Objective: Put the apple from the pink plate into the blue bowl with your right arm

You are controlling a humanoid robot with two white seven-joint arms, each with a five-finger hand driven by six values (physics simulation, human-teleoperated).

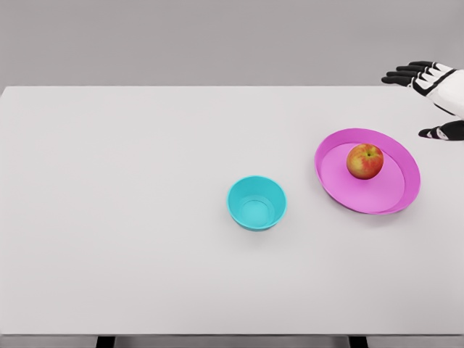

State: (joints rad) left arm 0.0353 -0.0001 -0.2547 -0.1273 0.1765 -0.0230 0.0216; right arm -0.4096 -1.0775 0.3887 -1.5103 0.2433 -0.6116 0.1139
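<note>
On the pink plate [406, 190] sits the apple [365, 161], near the right side of the white table [130, 217]. My right hand [435, 94] hangs up past the plate, fingers spread wide and holding nothing — not touching the apple yet. I think the job now is to reach. I should bring the hand down over the apple from above, keep the fingers wide, then close all around it — not poke its side, or it may roll. The blue bowl [257, 203] waits empty, left of the plate.
</note>
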